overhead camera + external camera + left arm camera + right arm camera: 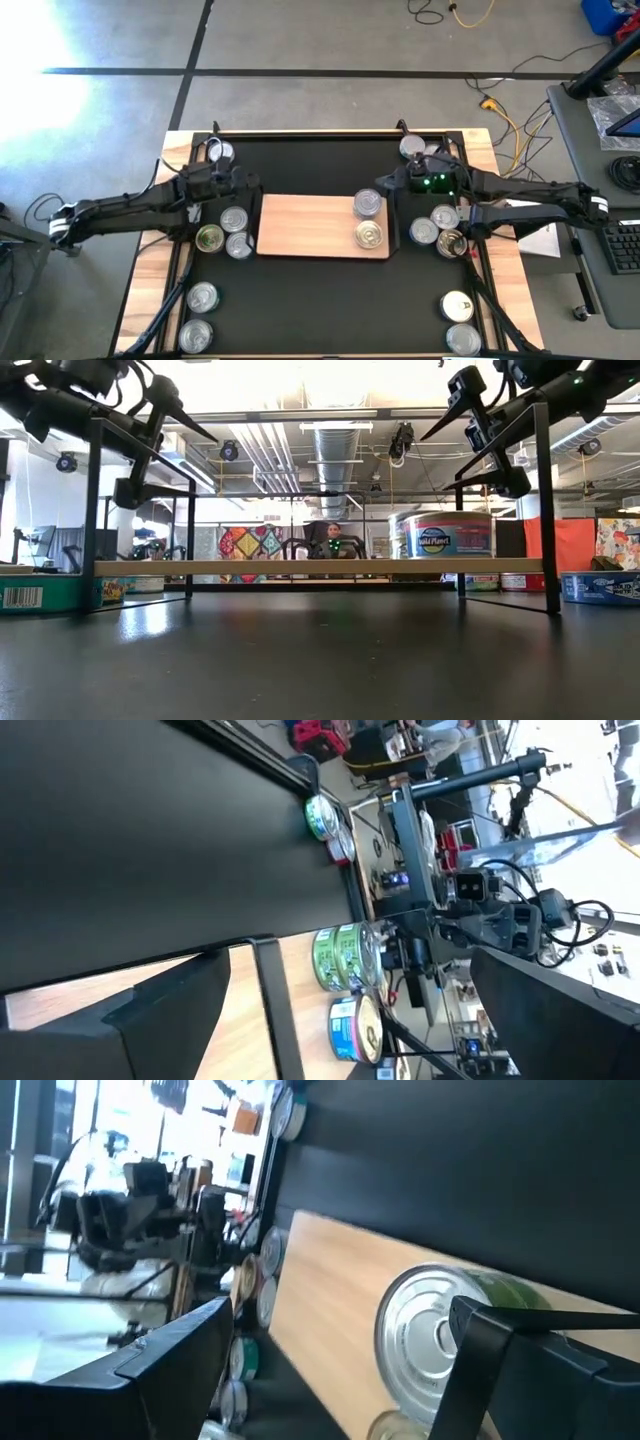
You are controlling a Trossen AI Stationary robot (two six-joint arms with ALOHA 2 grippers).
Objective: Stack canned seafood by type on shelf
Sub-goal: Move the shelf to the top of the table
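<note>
The shelf (310, 225), a light-wood board on black frame ends, stands mid-table on a black mat (320, 160). Two cans of seafood (368, 205) (369, 235) rest side by side on its right end. Other cans lie on the mat: a group by the shelf's left end (234, 219) and a group by its right end (445, 217). My left gripper (250, 185) hangs open above the shelf's far left corner. My right gripper (385, 182) hangs open above the far right corner, close to the far can (430, 1330). Neither touches anything.
More cans sit at the mat's far left (220, 152), far right (413, 146), near left (202, 296) and near right (457, 305). The shelf's upright black frame (545, 500) rises at each end. Bare mat lies before and behind the shelf.
</note>
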